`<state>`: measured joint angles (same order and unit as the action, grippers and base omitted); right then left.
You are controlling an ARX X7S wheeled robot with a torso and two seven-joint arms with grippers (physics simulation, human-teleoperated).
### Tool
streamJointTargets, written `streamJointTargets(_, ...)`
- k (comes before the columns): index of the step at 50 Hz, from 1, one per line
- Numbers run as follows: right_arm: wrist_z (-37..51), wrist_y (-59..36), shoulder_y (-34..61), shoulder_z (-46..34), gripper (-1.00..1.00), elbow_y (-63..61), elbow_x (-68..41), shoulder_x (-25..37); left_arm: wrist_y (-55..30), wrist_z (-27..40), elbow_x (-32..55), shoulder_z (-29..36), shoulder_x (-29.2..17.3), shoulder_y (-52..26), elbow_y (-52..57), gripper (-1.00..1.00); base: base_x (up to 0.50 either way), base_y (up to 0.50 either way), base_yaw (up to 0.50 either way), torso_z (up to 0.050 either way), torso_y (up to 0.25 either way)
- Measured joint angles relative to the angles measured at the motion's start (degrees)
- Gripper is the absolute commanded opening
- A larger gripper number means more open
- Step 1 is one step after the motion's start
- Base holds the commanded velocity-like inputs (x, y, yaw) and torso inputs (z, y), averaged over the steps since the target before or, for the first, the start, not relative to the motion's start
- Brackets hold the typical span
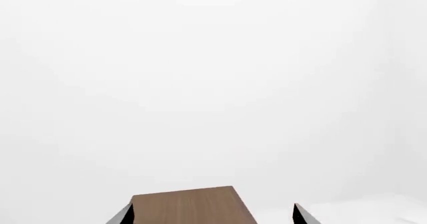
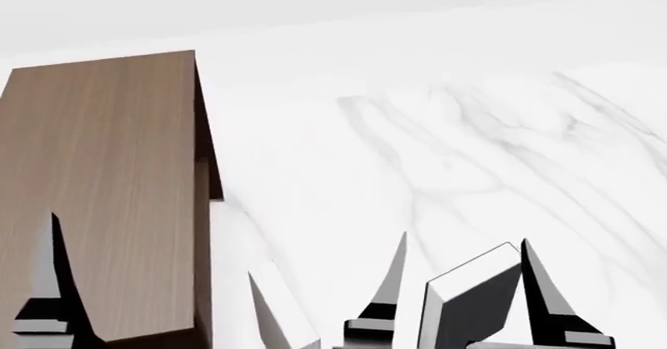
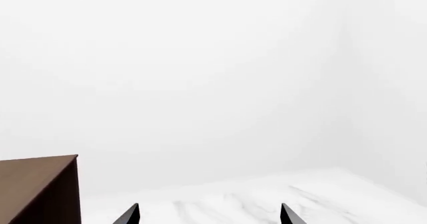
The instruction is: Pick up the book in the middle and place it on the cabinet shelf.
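The cabinet shelf (image 2: 105, 193) is a tall dark brown wood-grain box at the left of the head view, with a flat lighter top. It also shows in the left wrist view as the cabinet shelf (image 1: 187, 206), and as a corner in the right wrist view (image 3: 37, 184). My left gripper (image 2: 152, 245) is open, one finger over the cabinet top and the other beyond its right side. The book (image 2: 469, 298) has a grey cover and white edges and stands tilted between the fingers of my right gripper (image 2: 464, 238). That gripper is open (image 3: 210, 205), and its wrist view shows nothing between the fingertips.
A white marble tabletop (image 2: 469, 146) stretches right of the cabinet to a plain white wall behind. The left gripper (image 1: 211, 206) points over the cabinet top towards the wall.
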<state>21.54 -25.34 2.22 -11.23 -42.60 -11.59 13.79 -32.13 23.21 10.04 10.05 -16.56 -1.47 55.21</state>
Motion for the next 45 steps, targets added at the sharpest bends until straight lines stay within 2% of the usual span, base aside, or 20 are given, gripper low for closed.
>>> streamJointTargets(14,0.5,-0.2,0.3,-0.8,1.00,0.2,-0.2,0.6,-0.8,0.5,0.3,0.4,-0.8,-0.3,0.6,1.00,0.00,0.00,0.00,0.035,-0.220)
streamJointTargets(30,2.3,-1.2,1.8,-0.8,1.00,0.2,-0.8,0.1,-2.0,1.9,2.3,1.0,-0.8,-0.6,2.4,1.00,0.00,0.00,0.00,0.000,0.000)
streamJointTargets(37,5.0,-6.3,9.1,-0.1,1.00,1.7,-0.9,-2.1,-2.0,2.6,3.5,0.3,-0.8,-0.5,2.3,1.00,0.00,0.00,0.00,0.000,0.000)
streamJointTargets(45,10.4,-15.3,24.3,3.4,1.00,9.8,-2.1,-7.1,-2.0,3.3,4.6,-0.3,-0.8,-0.4,1.9,1.00,0.00,0.00,0.00,0.000,0.000)
